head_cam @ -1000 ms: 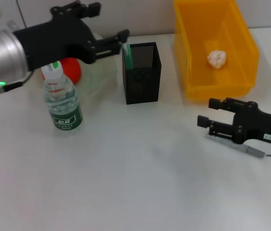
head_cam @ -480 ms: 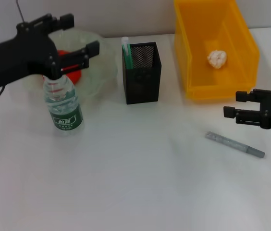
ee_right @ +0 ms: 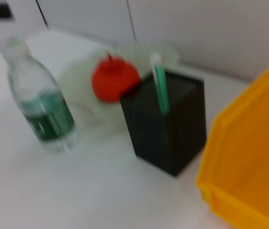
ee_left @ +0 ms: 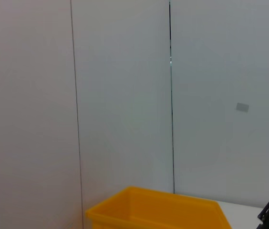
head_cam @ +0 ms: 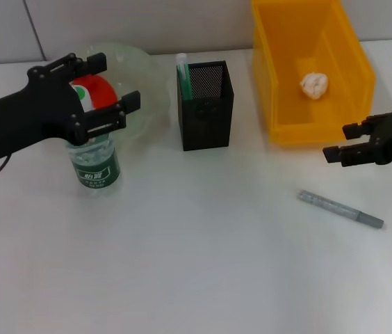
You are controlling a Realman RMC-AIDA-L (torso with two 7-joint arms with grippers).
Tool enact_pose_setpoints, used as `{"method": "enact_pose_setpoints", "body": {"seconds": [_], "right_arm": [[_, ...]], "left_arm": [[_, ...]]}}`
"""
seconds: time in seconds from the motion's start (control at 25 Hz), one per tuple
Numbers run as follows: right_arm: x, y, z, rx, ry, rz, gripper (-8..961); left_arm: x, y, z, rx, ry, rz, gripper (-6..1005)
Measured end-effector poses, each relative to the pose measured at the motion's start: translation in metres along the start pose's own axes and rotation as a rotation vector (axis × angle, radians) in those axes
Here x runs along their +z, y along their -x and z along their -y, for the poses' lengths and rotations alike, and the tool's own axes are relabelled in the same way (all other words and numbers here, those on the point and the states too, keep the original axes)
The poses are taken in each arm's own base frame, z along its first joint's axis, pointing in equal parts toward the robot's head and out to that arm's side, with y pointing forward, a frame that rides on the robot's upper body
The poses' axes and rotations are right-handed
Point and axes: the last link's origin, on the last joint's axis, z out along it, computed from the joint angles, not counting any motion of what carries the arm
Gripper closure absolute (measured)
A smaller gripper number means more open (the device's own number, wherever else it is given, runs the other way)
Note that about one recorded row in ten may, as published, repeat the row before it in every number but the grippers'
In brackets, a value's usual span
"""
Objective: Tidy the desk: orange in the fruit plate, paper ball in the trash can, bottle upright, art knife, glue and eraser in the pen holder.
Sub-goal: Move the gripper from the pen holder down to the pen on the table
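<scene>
With both grippers' jaws released, the left gripper [head_cam: 102, 94] (just above the bottle [head_cam: 95, 163]) could topple it, while the right gripper [head_cam: 354, 141] must catch the thin knife [head_cam: 340, 209].

The left gripper [head_cam: 105, 90], fingers spread, hangs directly over the bottle [head_cam: 94, 161], which blocks any straight descent. The plate [head_cam: 144, 83] with the orange [head_cam: 97, 92] lies just behind it, and the holder [head_cam: 206, 104] stands to its right. Bare table [head_cam: 203, 278] lies in front of it. The right gripper [head_cam: 343, 142], fingers apart, has the bin [head_cam: 272, 83] wall just behind it. The knife [head_cam: 340, 209] lies on open table in front of it, with free room all round.
</scene>
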Motion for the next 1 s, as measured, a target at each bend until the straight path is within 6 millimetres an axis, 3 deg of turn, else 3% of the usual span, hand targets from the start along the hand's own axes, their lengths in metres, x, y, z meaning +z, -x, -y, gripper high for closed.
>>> {"method": "enact_pose_setpoints", "body": {"seconds": [0.44,1.0], "right_arm": [[0.04,0.02,-0.003,-0.058,-0.046,-0.323,260],[0.061,0.023,-0.02,-0.182,-0.07,-0.524,260]], "left_arm": [[0.004,0.001,-0.002,-0.003,0.014,-0.002,196],[0.004,0.003,-0.003,-0.013,0.016,0.0,196]]}}
